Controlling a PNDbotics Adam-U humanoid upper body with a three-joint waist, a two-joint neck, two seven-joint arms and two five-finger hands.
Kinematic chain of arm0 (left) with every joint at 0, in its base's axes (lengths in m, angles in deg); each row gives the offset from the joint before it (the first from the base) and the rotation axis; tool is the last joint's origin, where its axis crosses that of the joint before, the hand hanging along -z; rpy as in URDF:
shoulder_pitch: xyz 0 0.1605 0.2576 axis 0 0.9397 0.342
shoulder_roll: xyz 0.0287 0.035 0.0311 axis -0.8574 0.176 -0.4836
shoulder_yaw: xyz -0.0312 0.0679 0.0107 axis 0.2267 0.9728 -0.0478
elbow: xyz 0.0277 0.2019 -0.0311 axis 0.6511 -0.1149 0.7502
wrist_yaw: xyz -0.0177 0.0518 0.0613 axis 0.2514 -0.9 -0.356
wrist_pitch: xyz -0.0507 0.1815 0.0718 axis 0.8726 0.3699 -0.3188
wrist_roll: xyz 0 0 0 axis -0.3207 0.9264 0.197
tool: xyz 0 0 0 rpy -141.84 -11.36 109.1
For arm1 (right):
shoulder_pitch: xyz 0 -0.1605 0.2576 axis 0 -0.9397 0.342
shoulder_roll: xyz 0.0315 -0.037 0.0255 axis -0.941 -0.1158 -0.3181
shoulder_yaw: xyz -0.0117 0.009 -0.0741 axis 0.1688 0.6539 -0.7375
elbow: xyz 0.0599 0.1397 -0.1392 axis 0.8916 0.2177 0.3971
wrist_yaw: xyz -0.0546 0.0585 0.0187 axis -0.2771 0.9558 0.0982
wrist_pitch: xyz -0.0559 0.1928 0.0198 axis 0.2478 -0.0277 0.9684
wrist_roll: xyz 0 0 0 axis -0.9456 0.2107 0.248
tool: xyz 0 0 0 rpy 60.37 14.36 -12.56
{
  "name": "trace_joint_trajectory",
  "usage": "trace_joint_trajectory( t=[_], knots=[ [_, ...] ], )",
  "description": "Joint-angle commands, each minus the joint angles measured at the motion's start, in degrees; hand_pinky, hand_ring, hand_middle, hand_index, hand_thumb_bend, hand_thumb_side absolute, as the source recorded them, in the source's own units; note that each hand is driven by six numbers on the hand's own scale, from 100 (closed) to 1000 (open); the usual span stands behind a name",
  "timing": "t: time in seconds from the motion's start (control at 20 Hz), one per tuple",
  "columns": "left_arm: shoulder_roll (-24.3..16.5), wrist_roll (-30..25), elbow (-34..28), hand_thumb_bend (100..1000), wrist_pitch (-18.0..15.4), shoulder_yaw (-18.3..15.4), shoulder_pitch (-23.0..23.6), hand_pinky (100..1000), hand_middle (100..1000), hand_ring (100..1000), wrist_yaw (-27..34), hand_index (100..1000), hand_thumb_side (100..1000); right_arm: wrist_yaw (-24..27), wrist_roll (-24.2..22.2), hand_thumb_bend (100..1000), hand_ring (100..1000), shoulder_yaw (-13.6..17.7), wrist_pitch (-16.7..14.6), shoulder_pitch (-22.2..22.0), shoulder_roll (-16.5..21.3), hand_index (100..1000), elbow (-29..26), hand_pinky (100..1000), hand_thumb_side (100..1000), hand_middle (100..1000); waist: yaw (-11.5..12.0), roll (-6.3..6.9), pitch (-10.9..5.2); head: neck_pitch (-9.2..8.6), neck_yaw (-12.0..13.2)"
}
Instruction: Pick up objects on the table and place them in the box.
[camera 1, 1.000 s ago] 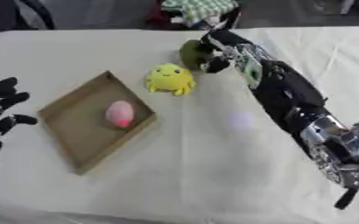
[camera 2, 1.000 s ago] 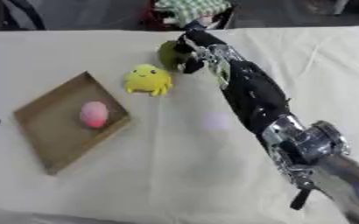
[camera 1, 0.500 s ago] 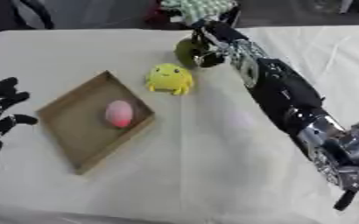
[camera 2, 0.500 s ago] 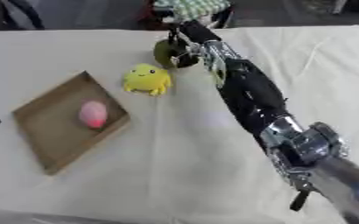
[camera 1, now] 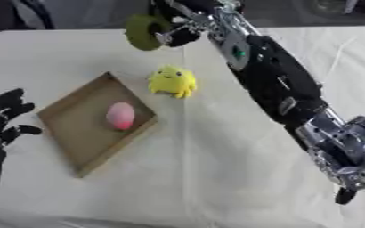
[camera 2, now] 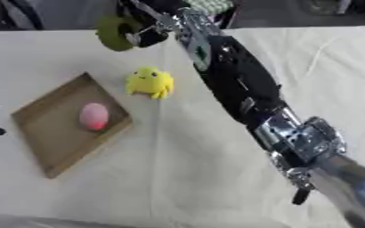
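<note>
Right arm reaching from the lower right across a white table (camera 1: 216, 178) to its far edge. The right hand (camera 1: 182, 24) is curled round an olive-green toy (camera 1: 143, 32), a rounded piece held clear of the cloth near the table's far left-centre; the fingers cover its right side, so the rest of its shape cannot be made out. Just nearer the robot, a yellow plush (camera 1: 172, 81) sits on the table, apart from the held toy and just beside the far corner of the box (camera 1: 76, 133). The box is a shallow brown tray lying askew, one corner toward the plush. Inside it rests a pink egg-shaped object (camera 1: 120, 115), toward the right wall. The black forearm (camera 1: 275, 80) runs diagonally to the right of plush and box and overlaps neither. The left hand (camera 1: 2, 118) is held above the table at the left edge, left of the box and not touching it, fingers spread and relaxed, holding nothing. Beyond the far edge a green-and-white patterned item (camera 2: 209, 5) shows, partly hidden by the right arm.
</note>
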Motion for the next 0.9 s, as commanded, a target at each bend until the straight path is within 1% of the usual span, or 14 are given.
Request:
trace_joint_trajectory(
  t=[0.05,0.15,0.3,0.4,0.6,0.7,0.9],
  knots=[
    [-0.87,-0.22,0.49,100,-0.19,-0.02,-0.16,583,845,810,-1.04,721,713,3.73,-2.83,100,587,-2.32,-0.96,1.83,0.22,400,-6.65,621,100,283,0.27,-0.03,-1.13,-0.52,-0.33],
    [-0.8,-0.36,1.15,100,-0.27,0.11,-0.09,584,845,811,-1.32,721,715,5.87,-4.96,100,590,-3.91,-0.26,1.64,-0.13,406,-9.5,624,100,289,0.54,-0.16,-1.19,-0.59,-0.53],
    [-0.65,-0.56,2.15,100,-0.36,0.27,0.01,584,846,811,-1.62,722,719,8.98,-8.18,100,599,-6.12,0.15,1.54,-1.09,415,-11.92,633,100,298,0.92,-0.29,-1.22,-0.61,-0.77],
    [-0.57,-0.66,2.93,100,-0.36,0.38,0.05,585,846,811,-1.82,722,722,9.8,-10.35,100,603,-7.61,-0.55,1.52,-2.01,421,-13.26,639,100,305,1.15,-0.36,-1.22,-0.55,-0.92],
    [-0.36,-1.11,4.12,100,-0.46,0.85,-0.07,585,847,812,-2.43,722,725,9.88,-14.59,100,611,-9.41,-2.2,1.23,-4.24,434,-14.34,647,100,319,1.79,-0.52,-1.24,-0.57,-1.36],
    [-0.3,-1.34,4.63,100,-0.45,1.07,-0.05,585,847,812,-2.81,723,735,9.54,-16.8,100,611,-9.25,-2.46,0.94,-5.26,437,-13.34,645,102,320,2.16,-0.61,-1.27,-0.58,-1.5],
    [0.02,-1.24,6.44,100,0.11,1.46,0.07,585,846,811,-3.33,722,722,7.94,-20.88,100,616,-7.5,-1.99,0.56,-7.0,444,-9.65,649,108,327,2.9,-0.74,-1.28,-0.76,-1.85]
  ],
)
